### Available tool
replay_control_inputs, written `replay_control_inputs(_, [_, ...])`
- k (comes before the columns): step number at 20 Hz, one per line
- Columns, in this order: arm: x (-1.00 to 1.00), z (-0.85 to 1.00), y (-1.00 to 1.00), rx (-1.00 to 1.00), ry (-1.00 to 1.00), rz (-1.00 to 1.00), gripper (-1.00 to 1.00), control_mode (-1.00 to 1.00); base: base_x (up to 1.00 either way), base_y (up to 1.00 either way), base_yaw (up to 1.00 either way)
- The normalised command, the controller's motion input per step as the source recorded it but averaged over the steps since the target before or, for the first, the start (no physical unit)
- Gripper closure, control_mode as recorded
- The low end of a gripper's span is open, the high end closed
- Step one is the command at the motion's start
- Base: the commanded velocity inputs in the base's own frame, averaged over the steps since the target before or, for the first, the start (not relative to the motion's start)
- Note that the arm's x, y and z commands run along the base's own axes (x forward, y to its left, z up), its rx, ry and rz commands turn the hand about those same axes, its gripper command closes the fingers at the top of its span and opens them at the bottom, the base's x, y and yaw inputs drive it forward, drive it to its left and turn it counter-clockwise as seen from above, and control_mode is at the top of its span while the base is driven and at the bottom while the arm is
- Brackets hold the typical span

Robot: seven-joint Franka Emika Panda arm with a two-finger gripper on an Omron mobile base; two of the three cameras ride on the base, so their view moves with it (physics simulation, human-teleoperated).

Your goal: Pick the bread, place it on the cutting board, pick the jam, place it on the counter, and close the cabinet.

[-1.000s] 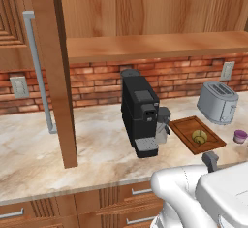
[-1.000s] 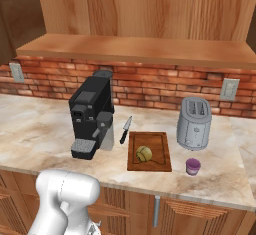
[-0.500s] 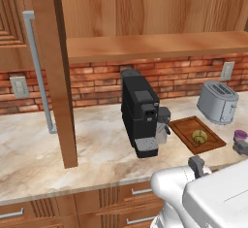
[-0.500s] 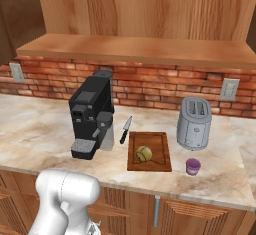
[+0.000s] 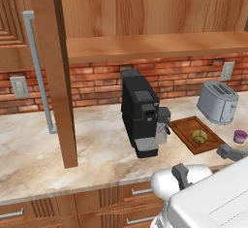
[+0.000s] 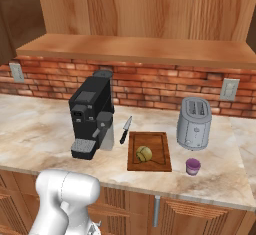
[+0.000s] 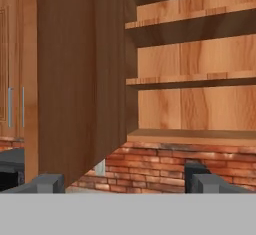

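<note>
Hand (image 7: 125, 183) level, facing the open cabinet (image 7: 80, 79) — fingers spread wide, holding nothing

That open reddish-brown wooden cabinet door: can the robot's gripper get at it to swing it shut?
Probably yes. In the hand view the gripper faces the open reddish-brown wooden cabinet door with nothing between them, and its jaws stand apart and empty.

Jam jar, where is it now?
The jam jar stands on the counter in the right base view, just right of the cutting board and in front of the toaster, touching neither.
</note>
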Motion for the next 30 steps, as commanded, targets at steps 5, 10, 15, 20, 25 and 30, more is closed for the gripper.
replay_control_inputs(5, [-0.08,0.00,0.27,0.00,0.00,0.05,-1.00,-1.00,0.00,0.00,0.00])
replay_control_inputs(10, [-0.05,0.00,0.22,0.00,0.00,0.03,-1.00,-1.00,0.00,0.00,0.00])
replay_control_inputs(15, [-0.01,0.00,0.20,0.00,0.00,0.02,-1.00,-1.00,0.00,0.00,0.00])
replay_control_inputs(20, [-0.02,0.00,0.19,0.00,0.00,0.02,-1.00,-1.00,0.00,0.00,0.00])
replay_control_inputs(25, [-0.02,0.00,0.20,0.00,0.00,0.02,-1.00,-1.00,0.00,0.00,0.00])
replay_control_inputs(30, [-0.01,0.00,0.14,0.00,0.00,0.03,-1.00,-1.00,0.00,0.00,0.00])
